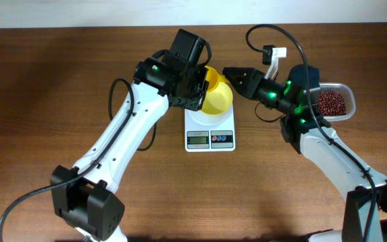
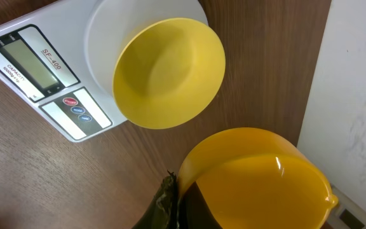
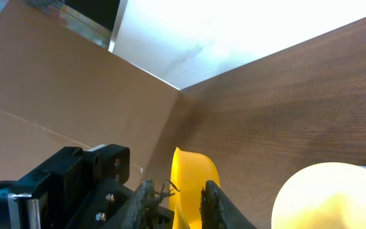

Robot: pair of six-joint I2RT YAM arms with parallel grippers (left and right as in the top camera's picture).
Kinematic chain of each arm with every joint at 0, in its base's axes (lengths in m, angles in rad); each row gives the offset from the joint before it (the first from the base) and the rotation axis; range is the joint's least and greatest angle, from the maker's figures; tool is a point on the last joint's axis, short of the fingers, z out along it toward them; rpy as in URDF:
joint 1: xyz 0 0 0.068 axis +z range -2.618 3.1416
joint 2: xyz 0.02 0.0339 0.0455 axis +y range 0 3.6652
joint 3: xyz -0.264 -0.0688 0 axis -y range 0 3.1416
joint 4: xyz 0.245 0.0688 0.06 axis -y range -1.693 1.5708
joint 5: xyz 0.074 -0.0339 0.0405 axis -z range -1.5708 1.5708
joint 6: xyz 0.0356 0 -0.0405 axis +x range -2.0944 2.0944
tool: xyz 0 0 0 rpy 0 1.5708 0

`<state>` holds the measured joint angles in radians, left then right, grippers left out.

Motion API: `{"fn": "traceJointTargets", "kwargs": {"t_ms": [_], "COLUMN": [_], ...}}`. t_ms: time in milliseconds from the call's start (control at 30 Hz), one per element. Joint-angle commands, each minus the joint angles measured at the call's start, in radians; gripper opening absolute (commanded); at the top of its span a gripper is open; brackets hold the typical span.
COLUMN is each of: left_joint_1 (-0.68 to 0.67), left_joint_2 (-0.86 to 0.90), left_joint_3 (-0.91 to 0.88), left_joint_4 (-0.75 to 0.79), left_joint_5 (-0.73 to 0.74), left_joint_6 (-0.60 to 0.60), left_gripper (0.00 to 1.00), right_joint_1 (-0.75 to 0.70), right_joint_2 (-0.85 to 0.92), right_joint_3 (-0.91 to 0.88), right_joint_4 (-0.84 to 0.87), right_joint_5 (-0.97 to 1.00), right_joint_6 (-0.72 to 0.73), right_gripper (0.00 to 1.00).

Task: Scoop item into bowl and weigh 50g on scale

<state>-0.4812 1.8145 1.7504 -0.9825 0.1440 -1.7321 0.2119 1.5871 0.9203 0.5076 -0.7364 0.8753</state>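
Where the right pincer (image 3: pixel 178 187) is: at the yellow scoop (image 1: pixel 213 77), its two fingers (image 3: pixel 216 202) straddling the scoop's handle. One finger looks to be against the handle and the other shows a sliver of gap, so I cannot tell whether it is clamped.
Left pincer (image 1: pixel 195 87): closed on the scoop, holding the cup just beside and above the bowl (one dark finger (image 2: pixel 168 205) shows at the cup's edge in the left wrist view).
Scoop: its cup looks empty and glossy inside, and it hangs between the two pincers, which face each other across it.
Bowl (image 2: pixel 170 70): yellow, round, upright and empty, resting on the scale's round platform.
Scale (image 1: pixel 210 139): flat and white, near the middle of the desk, with its grey display and its red and blue buttons turned to the desk's near edge.
Beans (image 1: pixel 331 102): a dark reddish-brown heap inside a clear tub (image 1: pixel 350 101).
Tub: toward the desk's right edge, well apart from the scale and partly behind the right arm.
Desk (image 1: pixel 46 81): brown wood grain.
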Motion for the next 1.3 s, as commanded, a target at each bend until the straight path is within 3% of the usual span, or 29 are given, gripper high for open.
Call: {"fn": "traceJointTargets", "kwargs": {"t_ms": [0, 133, 233, 267, 367, 400, 500, 633, 1033, 1267], "left_joint_1": [-0.008, -0.008, -0.008, -0.008, -0.007, -0.007, 0.002, 0.006, 0.011, 0.004], "left_joint_2": [0.004, 0.004, 0.004, 0.004, 0.004, 0.004, 0.004, 0.004, 0.004, 0.004], "left_joint_3": [0.011, 0.011, 0.011, 0.011, 0.011, 0.011, 0.011, 0.011, 0.011, 0.011], "left_joint_4": [0.032, 0.032, 0.032, 0.032, 0.040, 0.048, 0.073, 0.066, 0.019, 0.016], "left_joint_5": [0.020, 0.020, 0.020, 0.019, 0.008, 0.008, 0.008, 0.006, -0.194, -0.159], "left_joint_6": [-0.029, -0.033, -0.033, -0.033, -0.033, -0.033, -0.033, -0.034, -0.073, -0.083], "left_gripper": [0.00, 0.00, 0.00, 0.00, 0.00, 0.00, 0.00, 0.00, 0.00, 0.00], "right_joint_1": [0.030, 0.030, 0.030, 0.030, 0.030, 0.030, 0.030, 0.030, 0.028, 0.029], "right_joint_2": [0.005, 0.005, 0.005, 0.005, 0.005, 0.005, 0.005, 0.005, 0.005, 0.005], "right_joint_3": [0.014, 0.014, 0.014, 0.014, 0.014, 0.014, 0.014, 0.014, 0.014, 0.014], "right_joint_4": [-0.006, -0.016, -0.018, -0.018, -0.018, -0.018, -0.021, -0.021, 0.017, 0.045], "right_joint_5": [-0.049, -0.048, -0.048, -0.048, -0.048, -0.048, -0.049, -0.050, -0.075, -0.069], "right_joint_6": [-0.007, -0.007, -0.007, -0.007, -0.007, -0.008, -0.031, -0.029, -0.029, -0.021], "right_gripper": [0.23, 0.04, 0.04, 0.09, 0.72, 0.84, 0.99, 0.99, 0.99, 0.99]}}
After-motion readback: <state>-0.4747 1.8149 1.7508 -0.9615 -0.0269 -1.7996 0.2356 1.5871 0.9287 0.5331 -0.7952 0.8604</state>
